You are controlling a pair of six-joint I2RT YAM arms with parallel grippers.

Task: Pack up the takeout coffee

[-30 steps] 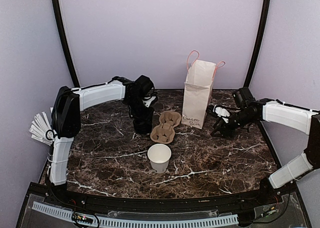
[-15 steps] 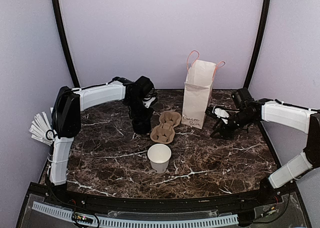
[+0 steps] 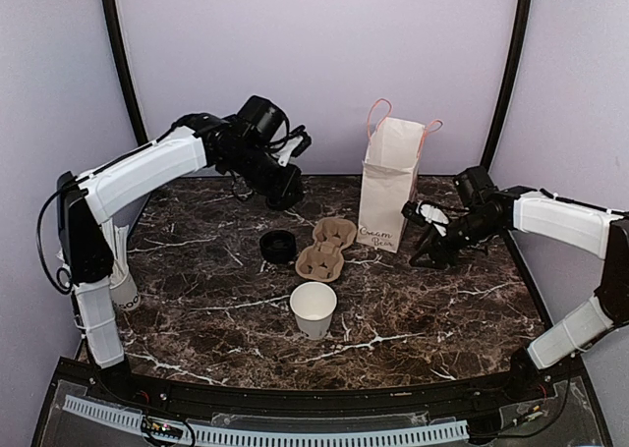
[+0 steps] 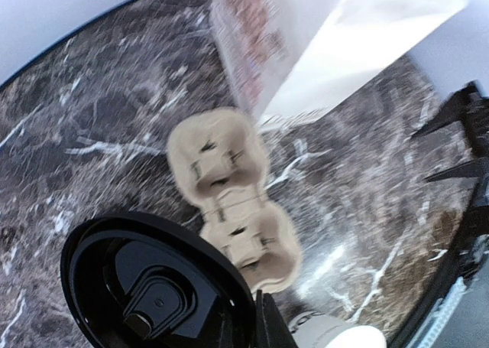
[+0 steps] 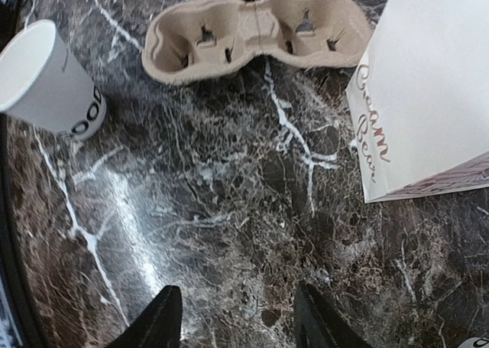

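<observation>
While my left claw [image 3: 283, 177] hangs high over the back-left of the bench [image 3: 197, 300], I cannot tell from either view whether its fingers are spread or pinched. Below it a short stack of black lids [image 3: 278, 246] stands on the bench, touching or just beside the left end of the cardboard tray [image 3: 324, 249]. Only round black lids show; there is no white wall beneath. I judge the stack upright, top facing the ceiling. The tray lies cells-up between lids and bag, probably so a cup can drop straight in. An open white cup [image 3: 314, 309] stands nearer me, apart from the tray, mouth up. The paper bag [image 3: 388, 187] stands tall behind the tray, mouth and pink handles upward, ready to be loaded from above. My right claw [image 3: 423, 239] hovers low just right of the bag, fingers wide and holding nothing, likely placed to steady the bag.
</observation>
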